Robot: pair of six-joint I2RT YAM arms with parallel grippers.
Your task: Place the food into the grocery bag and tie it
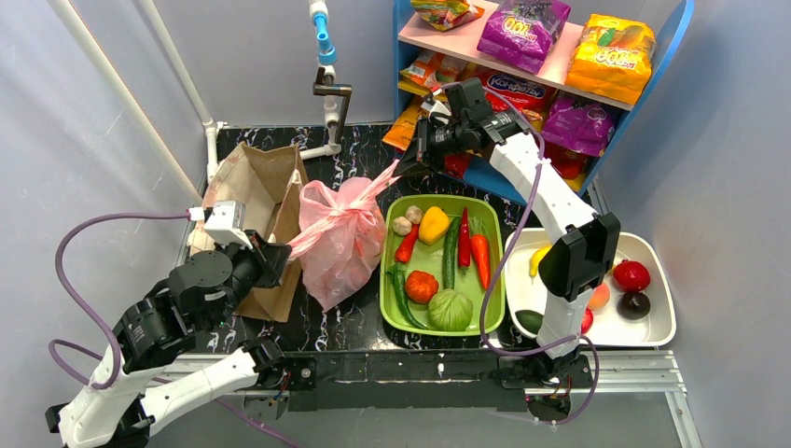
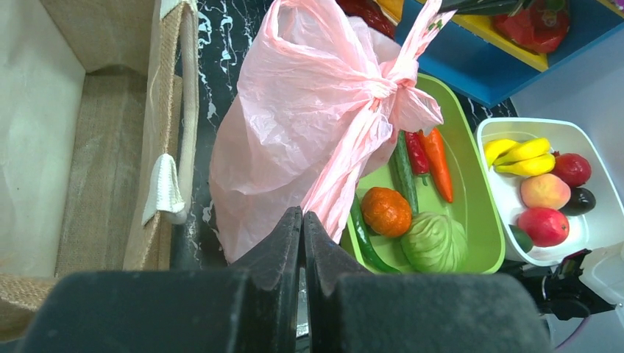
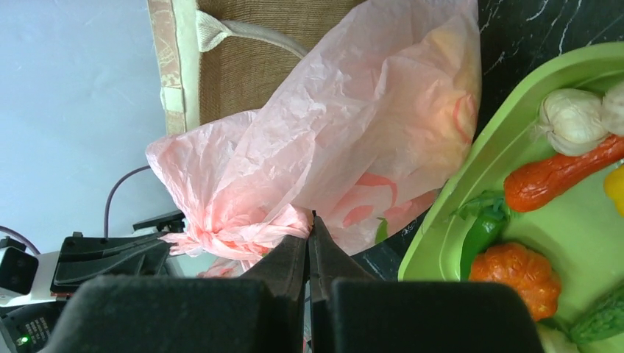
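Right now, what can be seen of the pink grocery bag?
The pink grocery bag is thin, crinkly, translucent plastic, bulging, with faint yellowish shapes showing through. It stands on the black table between the brown bag and the green tray. Its handles are tied in a knot on top, and each loose end is pulled taut: one pinched in the left hand, the other in the right hand.

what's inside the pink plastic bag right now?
Through the thin translucent pink plastic carrier bag only blurred yellowish and red patches show; what they are cannot be told. The knotted handles close the top, hiding the rest.
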